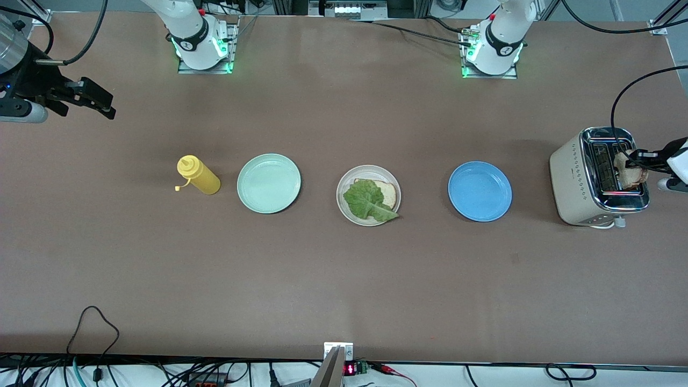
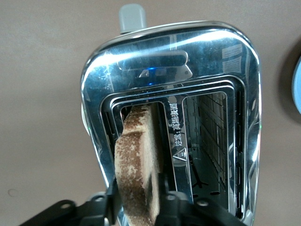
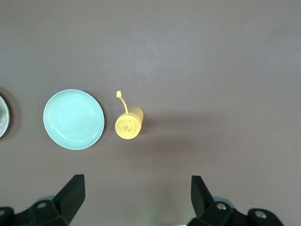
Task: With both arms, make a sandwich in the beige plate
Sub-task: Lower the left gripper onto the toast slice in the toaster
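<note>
A: How far along are we?

B: About halfway. The beige plate (image 1: pixel 349 207), sitting mid-worktop between the mint-green plate (image 1: pixel 269 183) and the blue plate (image 1: pixel 480 191), is already carrying one bread slice (image 1: pixel 388 193) with the lettuce leaf (image 1: pixel 367 200) lying on it.

A: And the top slice?

B: We are pinching that toast slice (image 2: pixel 137 165) with our left gripper (image 2: pixel 136 200) over the toaster (image 1: pixel 596 177) at the left arm's end of the worktop; its lower part seems to be in the slot. It needs lifting clear and laying on the lettuce.

A: The right gripper (image 3: pixel 136 197)?

B: Waiting, fingers spread, above the worktop near the yellow squeeze bottle (image 1: pixel 198 175).
</note>
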You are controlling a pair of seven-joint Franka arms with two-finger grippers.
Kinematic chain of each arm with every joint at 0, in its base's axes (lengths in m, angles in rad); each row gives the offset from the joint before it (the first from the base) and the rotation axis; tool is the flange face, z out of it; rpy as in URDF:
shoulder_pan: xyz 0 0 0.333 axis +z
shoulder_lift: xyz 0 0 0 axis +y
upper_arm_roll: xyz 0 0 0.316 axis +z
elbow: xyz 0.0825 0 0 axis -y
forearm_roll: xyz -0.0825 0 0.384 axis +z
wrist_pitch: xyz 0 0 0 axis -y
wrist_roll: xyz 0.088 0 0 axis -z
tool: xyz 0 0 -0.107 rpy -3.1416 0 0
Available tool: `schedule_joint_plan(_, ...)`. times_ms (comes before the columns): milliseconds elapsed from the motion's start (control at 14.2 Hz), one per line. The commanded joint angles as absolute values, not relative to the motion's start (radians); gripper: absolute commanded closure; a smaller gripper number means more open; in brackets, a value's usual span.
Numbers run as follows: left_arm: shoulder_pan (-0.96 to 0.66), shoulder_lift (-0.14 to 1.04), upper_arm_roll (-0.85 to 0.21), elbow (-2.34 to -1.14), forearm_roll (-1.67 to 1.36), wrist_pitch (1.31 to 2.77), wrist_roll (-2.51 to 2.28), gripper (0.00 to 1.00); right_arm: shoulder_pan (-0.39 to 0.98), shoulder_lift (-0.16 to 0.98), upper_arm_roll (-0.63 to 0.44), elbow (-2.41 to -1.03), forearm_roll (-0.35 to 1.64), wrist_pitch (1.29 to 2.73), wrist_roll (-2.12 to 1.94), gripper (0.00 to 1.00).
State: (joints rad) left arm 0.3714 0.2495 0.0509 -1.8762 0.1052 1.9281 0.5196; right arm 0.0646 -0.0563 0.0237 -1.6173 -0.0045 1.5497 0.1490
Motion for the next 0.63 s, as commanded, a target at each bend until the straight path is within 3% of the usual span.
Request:
schedule_joint_plan(0,0.387,0.233,0.035,-1.887,0.087,1.936,0.543,0.99,0.019,-0.083,0.046,-1.647,-0.018,1.595,0.161,0.00)
schedule_joint_plan(352,0.387,0.210,0.034,-1.867,0.087,1.924,0.571,0.99,-0.032,-0.081,0.081,-1.647,-0.014,1.598,0.147,0.00)
schedule_joint_plan(563,0.384,0.198,0.031,-1.771,0.089,1.780,0.571,0.99,-0.026,-0.081,0.081,-1.646,-0.014,1.598,0.147,0.00)
